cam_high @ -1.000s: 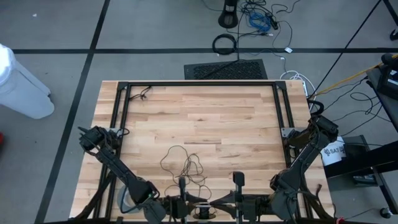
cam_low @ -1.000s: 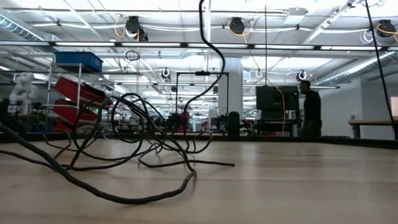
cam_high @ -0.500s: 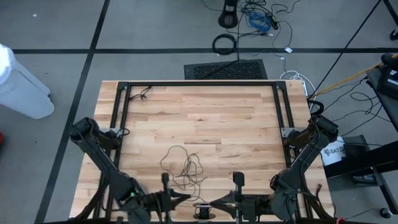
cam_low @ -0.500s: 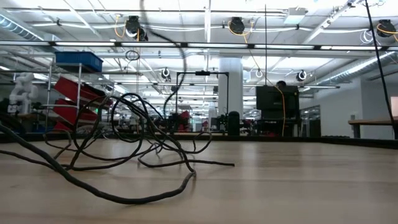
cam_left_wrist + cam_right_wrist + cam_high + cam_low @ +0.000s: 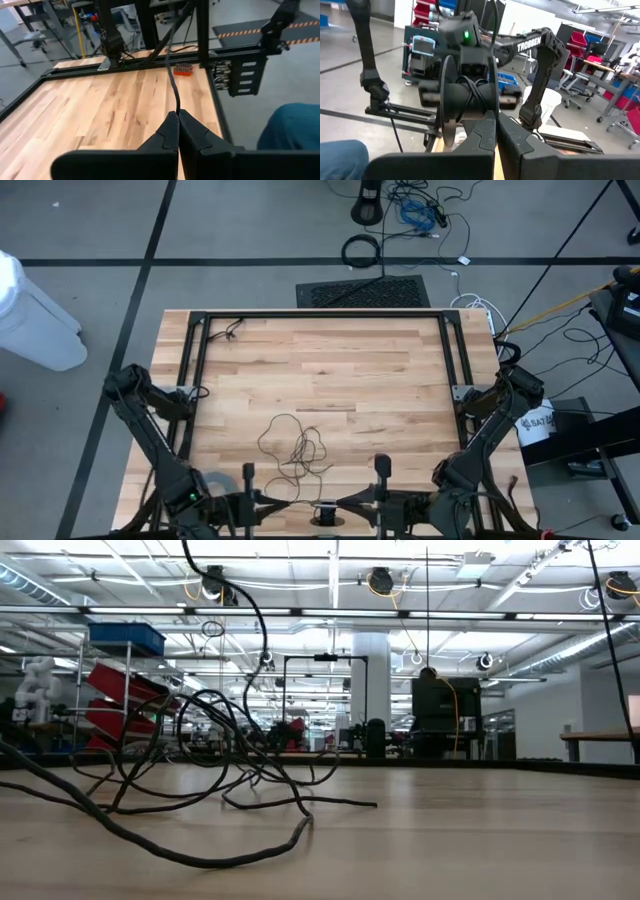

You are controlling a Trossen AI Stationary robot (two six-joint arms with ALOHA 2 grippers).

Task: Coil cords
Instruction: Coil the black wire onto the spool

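Pinching the wire [image 5: 172, 80] partway along between pressed-together fingers, the left gripper [image 5: 178, 119] has most of it lying loose ahead of it on the table [image 5: 330, 370], while the right gripper [image 5: 496, 120], clamped on the spool [image 5: 465, 107], shows few turns wound.

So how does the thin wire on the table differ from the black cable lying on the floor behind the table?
The thin wire sprawls in loose, tangled loops; the floor cable is wound into a neat ring. The wire looks much thinner than the cable. The left end effector pinches the wire; nothing holds the cable. Both are dark.
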